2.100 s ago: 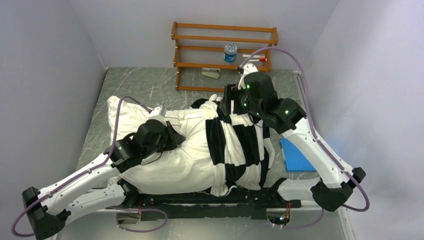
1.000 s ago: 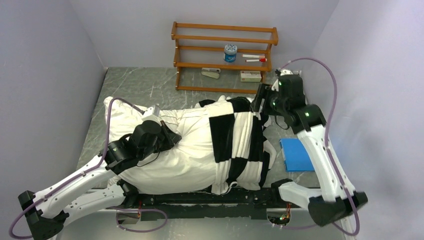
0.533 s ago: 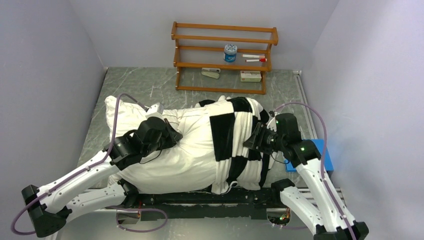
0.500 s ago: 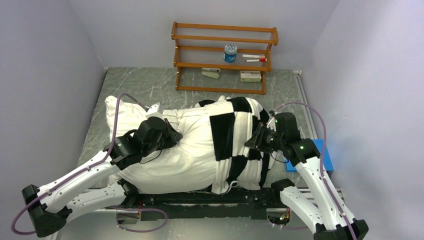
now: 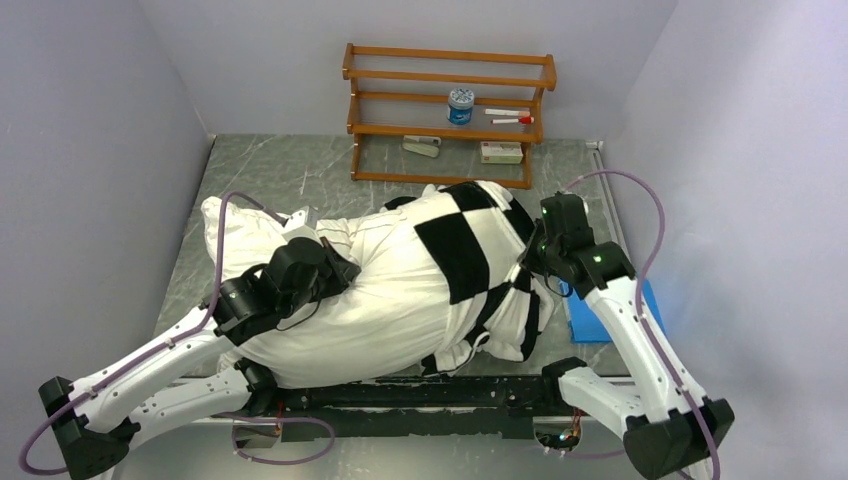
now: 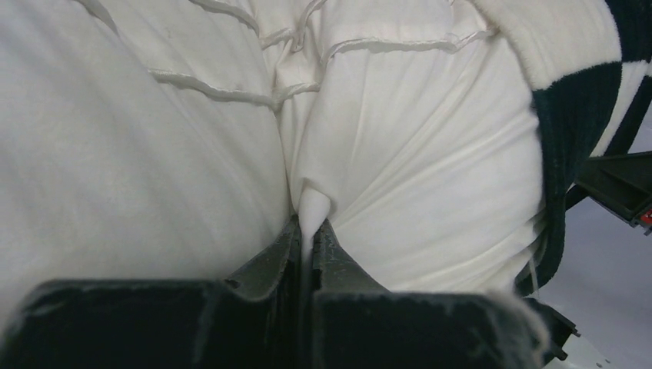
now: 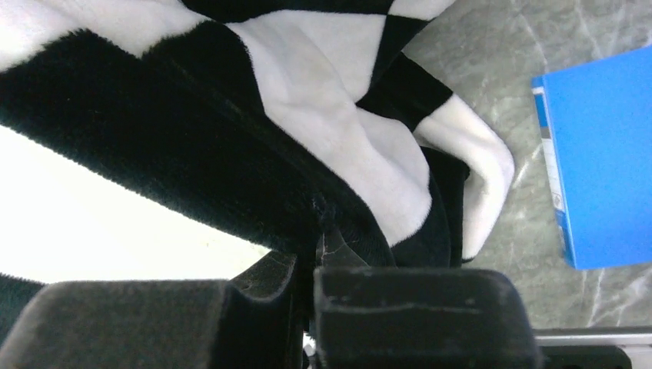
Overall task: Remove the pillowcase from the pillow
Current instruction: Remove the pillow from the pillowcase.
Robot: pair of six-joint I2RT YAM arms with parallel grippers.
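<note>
The white pillow [image 5: 370, 310] lies across the table with its right end inside the black-and-white checkered pillowcase [image 5: 462, 250]. My left gripper [image 5: 342, 270] rests on the pillow's bare middle. In the left wrist view it [image 6: 310, 231] is shut on a pinched fold of the white pillow [image 6: 415, 154], with the pillowcase [image 6: 577, 108] edge at the right. My right gripper [image 5: 530, 262] is at the pillowcase's right side. In the right wrist view it [image 7: 315, 246] is shut on a black fold of the pillowcase [image 7: 338, 131], which is pulled taut over the pillow's end.
A flat blue pad [image 5: 600, 318] lies on the grey table [image 5: 270, 170] just right of the pillowcase, also in the right wrist view [image 7: 603, 161]. A wooden shelf rack [image 5: 448, 112] with small items stands at the back. Walls close in left and right.
My right gripper closed on the pillowcase and pulled back and right, drawing the bunched cover taut so the checks spread out. The left gripper kept its hold on the pillow.
</note>
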